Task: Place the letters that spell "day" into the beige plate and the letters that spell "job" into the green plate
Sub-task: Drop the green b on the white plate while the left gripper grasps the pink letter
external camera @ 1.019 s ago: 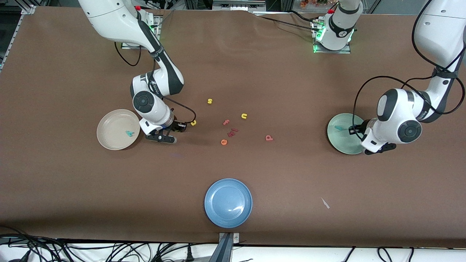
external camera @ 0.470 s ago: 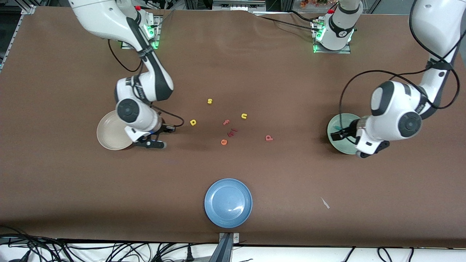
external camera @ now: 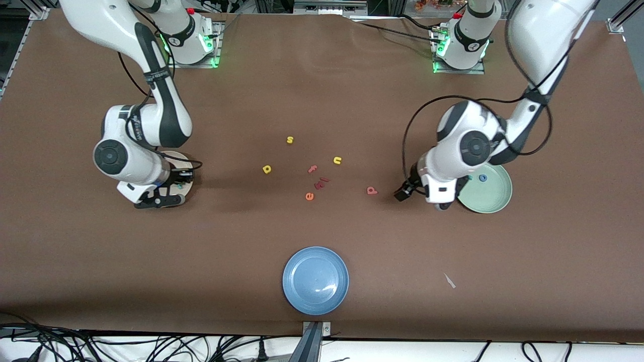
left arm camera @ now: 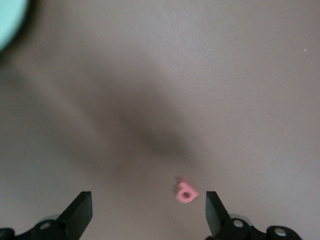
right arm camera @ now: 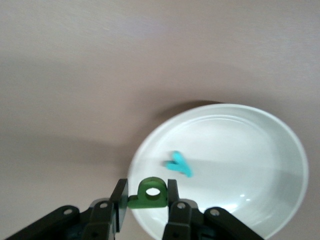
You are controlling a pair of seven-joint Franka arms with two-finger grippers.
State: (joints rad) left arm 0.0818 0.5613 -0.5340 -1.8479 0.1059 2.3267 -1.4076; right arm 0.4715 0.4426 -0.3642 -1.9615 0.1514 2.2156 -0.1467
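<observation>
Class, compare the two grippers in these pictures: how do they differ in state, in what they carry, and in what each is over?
The left gripper stands wide open and empty; the right gripper is shut on the olive-green letter. The left gripper hangs over bare table by the pink-red letter, off the green plate; the right gripper hangs at the edge of the beige plate, where the teal "y" lies. Both point down.
</observation>
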